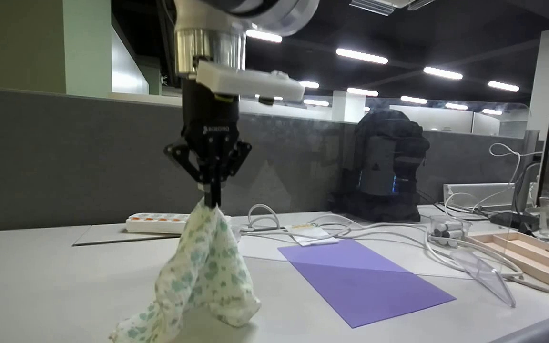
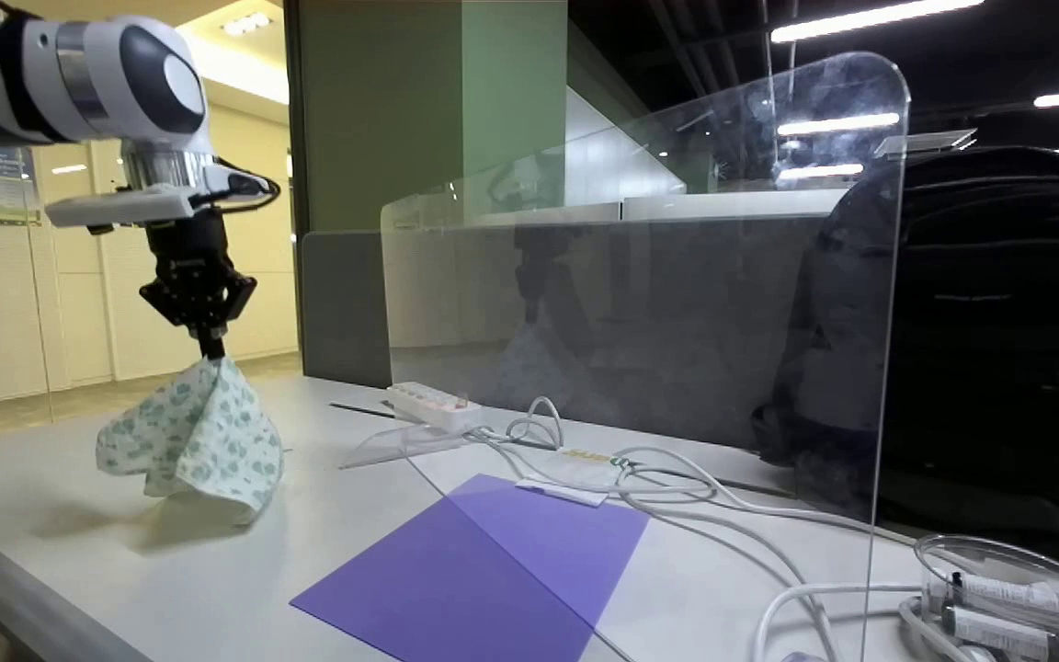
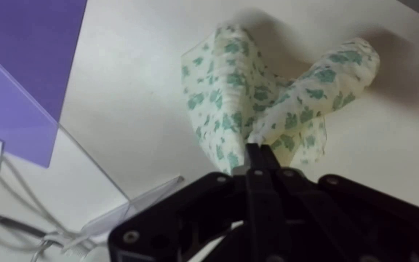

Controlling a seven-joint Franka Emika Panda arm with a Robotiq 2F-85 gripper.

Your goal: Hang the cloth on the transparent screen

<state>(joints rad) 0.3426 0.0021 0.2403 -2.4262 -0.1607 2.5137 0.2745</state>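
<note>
A cloth [image 2: 208, 432], pale with a green print, hangs in loose folds over the bench [image 1: 55, 290], well out from the back edge and, in an exterior view, toward the end edge, its shadow falling beneath. The claw [image 1: 213, 200] grips it at a bunched peak, fingers pressed nearly together on the fabric. The cloth looks light, limp and hard to damage, likely to swing and fold on any quick move. The single pinch seems sound for carrying; a hold near one edge would probably leave more fabric to drape. The transparent screen [image 2: 640, 303] stands well apart from the cloth, its lower edge crossing a purple sheet [image 1: 384, 300]; its smooth top edge may let a lopsided drape slide off. Farther out, a power strip [image 1: 153, 224] and a black backpack [image 2: 1007, 359] sit by the bench's back edge, before a grey partition [image 1: 74, 162].
</note>
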